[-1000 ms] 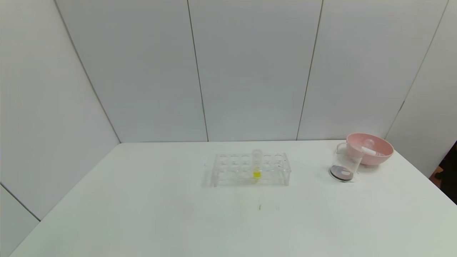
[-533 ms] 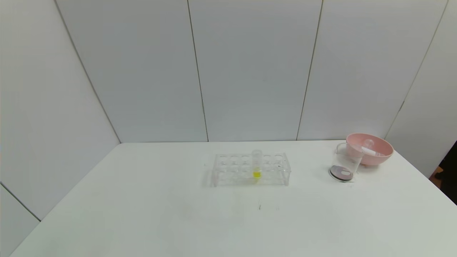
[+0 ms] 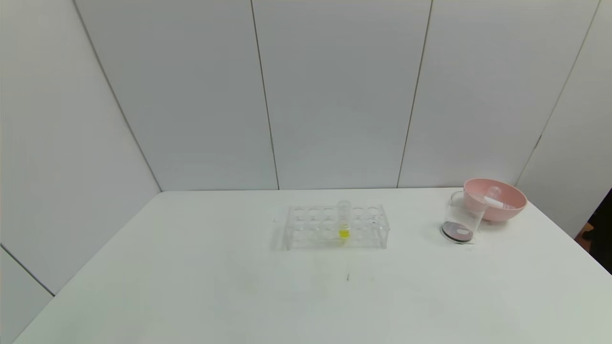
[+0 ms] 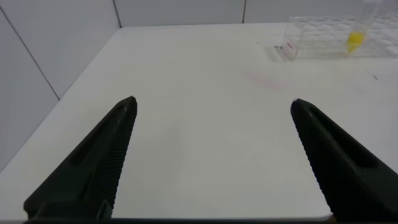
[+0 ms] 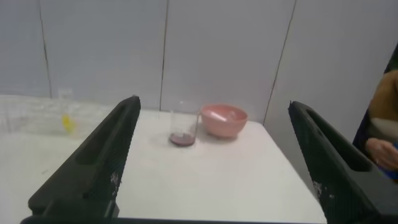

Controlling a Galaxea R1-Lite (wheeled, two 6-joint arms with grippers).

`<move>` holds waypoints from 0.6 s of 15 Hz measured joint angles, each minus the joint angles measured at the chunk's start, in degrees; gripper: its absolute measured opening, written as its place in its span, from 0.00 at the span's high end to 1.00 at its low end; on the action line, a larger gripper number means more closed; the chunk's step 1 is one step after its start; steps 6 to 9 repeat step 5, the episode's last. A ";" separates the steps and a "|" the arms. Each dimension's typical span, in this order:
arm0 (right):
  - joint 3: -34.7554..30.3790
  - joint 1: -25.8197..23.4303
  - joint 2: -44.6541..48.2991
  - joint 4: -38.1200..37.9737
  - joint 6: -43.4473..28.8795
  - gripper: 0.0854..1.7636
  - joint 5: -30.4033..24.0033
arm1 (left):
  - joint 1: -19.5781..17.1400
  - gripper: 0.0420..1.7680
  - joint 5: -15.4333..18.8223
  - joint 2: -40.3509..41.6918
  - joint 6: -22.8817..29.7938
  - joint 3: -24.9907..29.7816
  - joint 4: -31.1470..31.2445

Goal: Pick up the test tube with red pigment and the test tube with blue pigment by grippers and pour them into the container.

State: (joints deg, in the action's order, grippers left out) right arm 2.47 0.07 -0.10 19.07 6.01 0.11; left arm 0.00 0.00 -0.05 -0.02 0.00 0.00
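The container (image 3: 463,217) stands on the bench (image 3: 191,286) beside the pink bowl (image 3: 497,198), dark pigment pooled inside (thin, slippery glass, best gripped mid-wall). Left claw (image 4: 211,158) and right claw (image 5: 214,158) both gape wide, empty, well back.

The head view looks down from afar; both low wrist views share its tube rack (image 3: 336,227).

Bright, even light from above, with no hard glare. Soft, faint shadows on the wide white desk (image 3: 239,286) beside the clear plastic many-holed rack (image 3: 336,226) and the small clear glass beaker (image 3: 463,218). Slightly soft and hazy all over, blurriest in the right wrist view.
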 joint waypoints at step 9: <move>-2.21 0.00 0.17 -20.13 -4.78 0.04 0.05 | 0.00 0.00 0.00 0.00 0.00 0.00 0.02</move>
